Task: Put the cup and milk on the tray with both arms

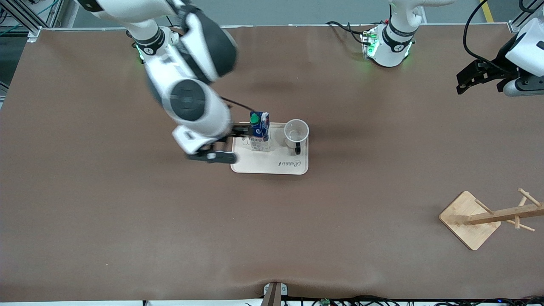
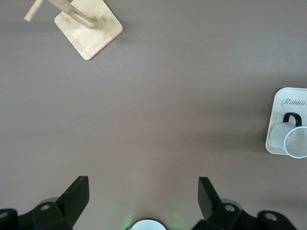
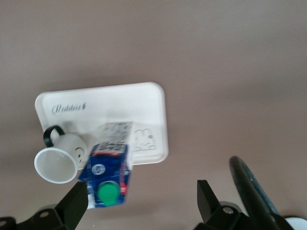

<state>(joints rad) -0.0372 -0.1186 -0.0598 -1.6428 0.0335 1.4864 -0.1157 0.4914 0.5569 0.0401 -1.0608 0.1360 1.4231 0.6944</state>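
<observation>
The cream tray (image 1: pixel 272 163) lies flat near the middle of the brown bench (image 1: pixel 127 221). Both task items stand on it. The milk carton (image 1: pixel 259 131) is upright at the tray's ten o'clock corner as the front view shows it, toward the right arm's end, green cap on top. The cup (image 1: pixel 296 132) stands upright at the tray's two o'clock corner, its mouth up and its black handle pointing at six o'clock toward the front camera. Carton and cup sit near each other but apart. The "Rabbit" lettering runs along the tray's six o'clock edge.

The right gripper (image 1: pixel 231 144) hovers over the tray's nine o'clock edge, just beside the carton. Its fingers (image 3: pixel 76 203) are spread wide and released, with nothing between them; the carton stands free.

The left gripper (image 1: pixel 476 78) waits up in the air over the bench's left-arm end, at about two o'clock from the tray and well apart from it. Its fingers (image 2: pixel 76 196) are also spread and released, grasping nothing.

A wooden rack (image 1: pixel 488 219) with a square base and pegs stands at the tray's four o'clock, near the left arm's end and nearer the front camera.
</observation>
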